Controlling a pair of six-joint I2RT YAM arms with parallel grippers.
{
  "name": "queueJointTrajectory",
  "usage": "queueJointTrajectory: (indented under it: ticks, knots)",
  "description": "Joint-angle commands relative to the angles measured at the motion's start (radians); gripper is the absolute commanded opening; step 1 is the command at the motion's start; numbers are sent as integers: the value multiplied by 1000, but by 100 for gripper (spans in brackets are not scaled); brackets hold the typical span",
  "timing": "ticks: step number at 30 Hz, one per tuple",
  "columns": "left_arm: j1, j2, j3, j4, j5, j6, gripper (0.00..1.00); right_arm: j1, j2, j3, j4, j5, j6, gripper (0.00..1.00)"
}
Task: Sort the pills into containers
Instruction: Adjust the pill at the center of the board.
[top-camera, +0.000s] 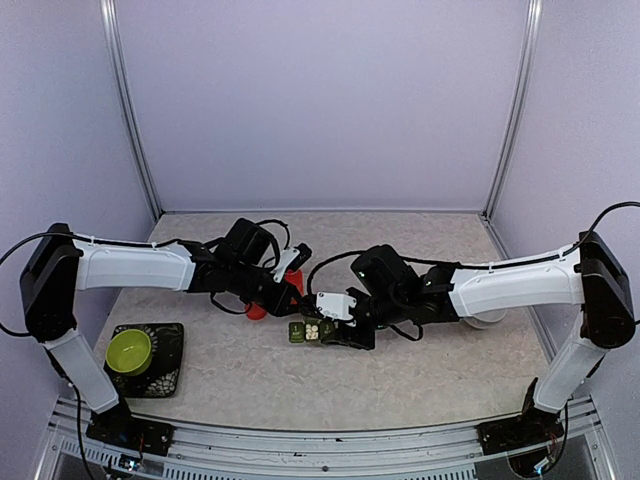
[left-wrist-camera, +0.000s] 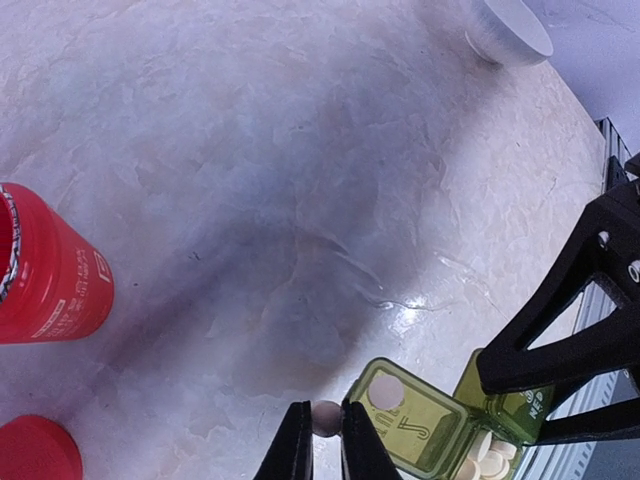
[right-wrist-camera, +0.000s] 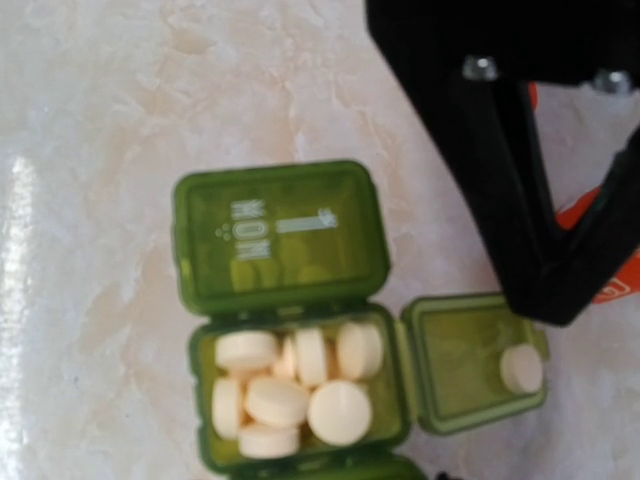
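At mid-table, just beside the open containers (right-wrist-camera: 280, 235): pinching one pill (left-wrist-camera: 327, 416) tight in the left gripper (left-wrist-camera: 326, 432). More pills (right-wrist-camera: 300, 385) in one cell, and one on an open lid. Jaws partly open for the right gripper (top-camera: 342, 322), at the containers' right.

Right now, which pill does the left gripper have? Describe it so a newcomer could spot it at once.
Find the green pill box at the middle of the table. Right beside it, the left gripper pinches one small round whitish pill. Every other pill in view lies inside a cell or on an open lid; this one is outside the box, clamped between dark fingers.
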Motion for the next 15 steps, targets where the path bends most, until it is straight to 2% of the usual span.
queueJointTrajectory:
  ticks: [1,15]
  knots:
    - [12,-24,-4,25,-28,-9,11,9,-34,23,-3,10,3,13]
    - [73,-90,0,47,-100,-33,12,9,-34,20,0,29,6,13]
